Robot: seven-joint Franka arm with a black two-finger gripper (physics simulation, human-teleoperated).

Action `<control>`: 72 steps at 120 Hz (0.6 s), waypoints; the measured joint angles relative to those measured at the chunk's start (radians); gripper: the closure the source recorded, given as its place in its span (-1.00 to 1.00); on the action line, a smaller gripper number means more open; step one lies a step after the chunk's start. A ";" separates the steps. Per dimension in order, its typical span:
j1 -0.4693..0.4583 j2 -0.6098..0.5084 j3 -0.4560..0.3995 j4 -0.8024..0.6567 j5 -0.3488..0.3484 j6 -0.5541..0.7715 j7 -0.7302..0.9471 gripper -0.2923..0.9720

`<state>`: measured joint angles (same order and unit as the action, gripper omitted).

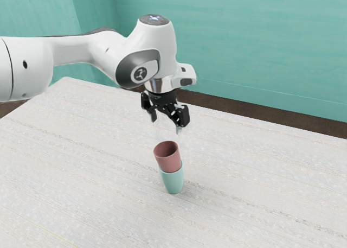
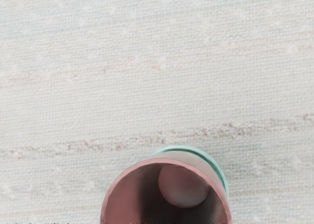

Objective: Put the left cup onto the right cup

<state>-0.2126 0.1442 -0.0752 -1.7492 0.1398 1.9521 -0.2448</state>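
Spreading under everything, the pale wood-grained tabletop (image 1: pixel 65 166) carries both cups. The white robot arm (image 1: pixel 81 50) holds its black two-finger claw (image 1: pixel 168 122) released, empty, directly above them. The smooth dusty-pink cup (image 1: pixel 167 156) sits slightly tilted on the smooth teal cup (image 1: pixel 173 182).

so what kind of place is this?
Looks like a simulated lab tabletop, not a real room: plain teal walls, a pale wood-grain table, and a robot arm above a pink cup stacked in a teal cup.
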 joint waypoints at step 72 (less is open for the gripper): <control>0.261 -0.032 0.003 0.205 -0.034 -0.276 0.147 -0.54</control>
<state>0.0479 0.1119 -0.0720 -1.5441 0.1056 1.6761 -0.0980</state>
